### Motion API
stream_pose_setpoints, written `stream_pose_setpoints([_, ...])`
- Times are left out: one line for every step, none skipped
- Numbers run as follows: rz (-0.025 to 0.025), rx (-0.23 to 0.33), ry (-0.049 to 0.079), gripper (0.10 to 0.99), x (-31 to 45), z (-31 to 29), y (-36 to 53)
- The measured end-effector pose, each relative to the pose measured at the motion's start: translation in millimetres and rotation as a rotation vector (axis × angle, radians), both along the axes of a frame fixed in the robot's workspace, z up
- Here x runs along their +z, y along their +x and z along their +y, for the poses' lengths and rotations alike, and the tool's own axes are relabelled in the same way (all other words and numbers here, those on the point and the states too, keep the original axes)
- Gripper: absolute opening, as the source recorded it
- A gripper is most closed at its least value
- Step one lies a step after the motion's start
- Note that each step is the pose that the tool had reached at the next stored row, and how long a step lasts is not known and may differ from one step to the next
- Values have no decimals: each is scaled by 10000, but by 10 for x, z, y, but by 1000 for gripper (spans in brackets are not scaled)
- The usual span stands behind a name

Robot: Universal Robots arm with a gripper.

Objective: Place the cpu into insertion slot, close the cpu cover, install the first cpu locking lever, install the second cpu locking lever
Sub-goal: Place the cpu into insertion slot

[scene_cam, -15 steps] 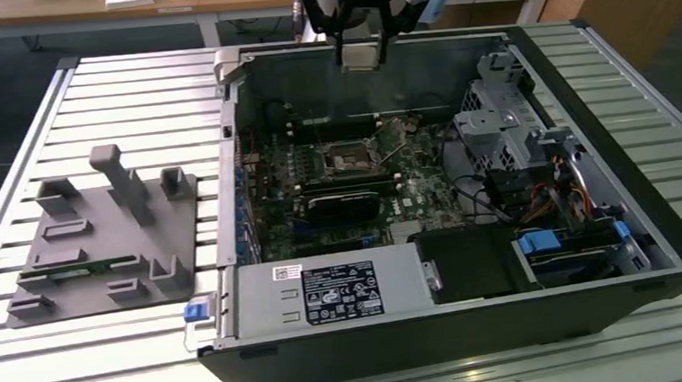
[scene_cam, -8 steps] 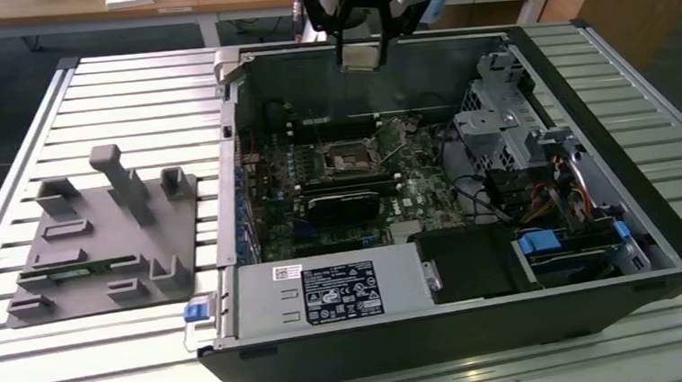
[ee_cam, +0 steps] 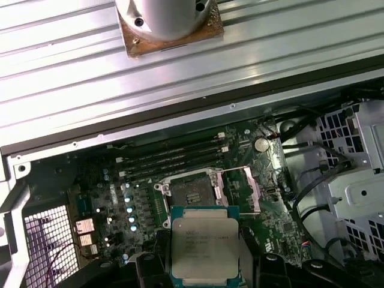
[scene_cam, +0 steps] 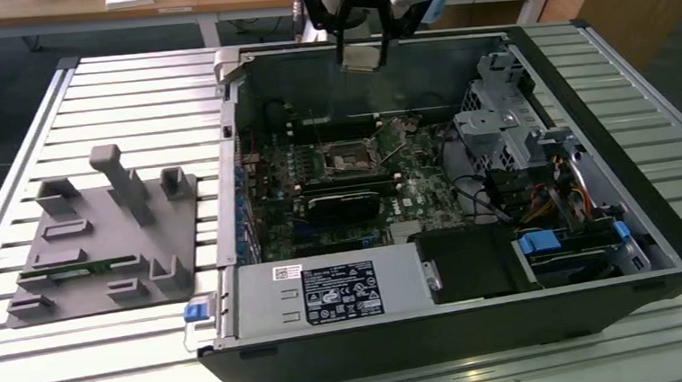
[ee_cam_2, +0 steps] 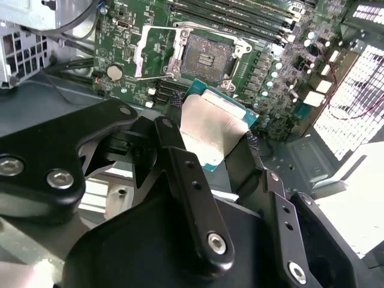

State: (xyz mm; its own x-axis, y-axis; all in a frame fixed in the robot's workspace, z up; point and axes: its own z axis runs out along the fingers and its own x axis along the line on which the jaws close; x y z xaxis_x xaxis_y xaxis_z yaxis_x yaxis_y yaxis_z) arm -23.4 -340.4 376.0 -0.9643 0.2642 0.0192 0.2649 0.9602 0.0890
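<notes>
Silver-grey metal tops the cpu (ee_cam_2: pixel 210 129), a small flat square chip that the pincer (ee_cam_2: pixel 210 141) grips by two opposite edges, its black fingers (ee_cam_2: pixel 174 144) closed against the sides. In the exterior view the pincer hangs high over the far wall of the open computer case (scene_cam: pixel 448 346), well above the green board (scene_cam: pixel 420 205).

By my reading the task is at its first step. The insertion slot (ee_cam: pixel 192 195) lies bare, its square black bed uncovered, and the chip is apart from it, nearer the camera in both wrist views. The cpu cover (ee_cam_2: pixel 141 54) stands swung open just beside the slot, so closing it is not done. I cannot make out the two locking levers well enough to say how they sit; I judge neither is fastened.

The case lies on its side on the slatted metal counter (scene_cam: pixel 129 89). It holds the board, a long black graphics card (scene_cam: pixel 342 204) and a grey power supply (scene_cam: pixel 330 291) along the near wall. On the exterior view's left a grey moulded holder (scene_cam: pixel 91 226) rests on the counter.
</notes>
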Motion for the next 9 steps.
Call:
stream_pose_setpoints([1, -81, -1, 537, 0, 0, 0])
stream_pose_setpoints([0, -162, -3, 537, 0, 0, 0])
stream_pose_setpoints([0, -240, -5, 537, 0, 0, 0])
stream_pose_setpoints([0, -321, -7, 537, 0, 0, 0])
stream_pose_setpoints([1, -403, -10, 537, 0, 0, 0])
stream_pose_setpoints([1, -487, -12, 537, 0, 0, 0])
stream_pose_setpoints([0, -569, -13, 537, -1, 0, 0])
stream_pose_setpoints([0, -648, -16, 537, -1, 0, 0])
stream_pose_setpoints([1, -726, -19, 537, -1, 0, 0])
